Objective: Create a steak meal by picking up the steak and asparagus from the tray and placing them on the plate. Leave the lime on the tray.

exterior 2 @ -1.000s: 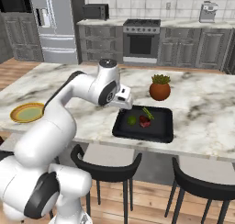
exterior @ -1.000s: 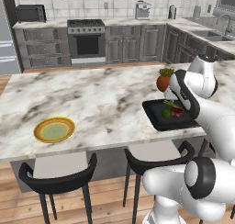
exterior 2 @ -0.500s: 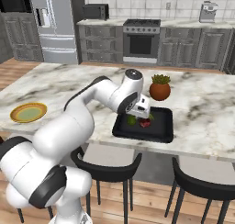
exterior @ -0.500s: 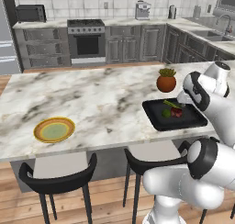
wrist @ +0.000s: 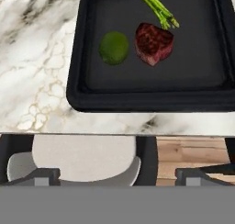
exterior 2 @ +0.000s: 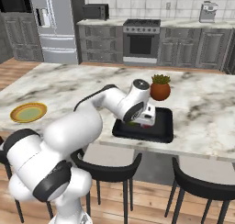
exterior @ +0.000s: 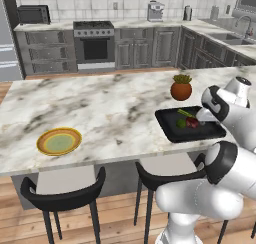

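Fingers spread apart, holding nothing; tray (wrist: 82, 87) carries one steak (wrist: 154, 43), one lime (wrist: 114, 47), one asparagus (wrist: 159, 8) bunch.

I see the black tray (exterior 2: 161, 131) lying on the marble counter (exterior 2: 202, 103) just in front of the terracotta plant pot (exterior 2: 159, 89), my arm's wrist covering its left half. The yellow-rimmed plate (exterior 2: 28, 112) sits well apart to the pot's left.
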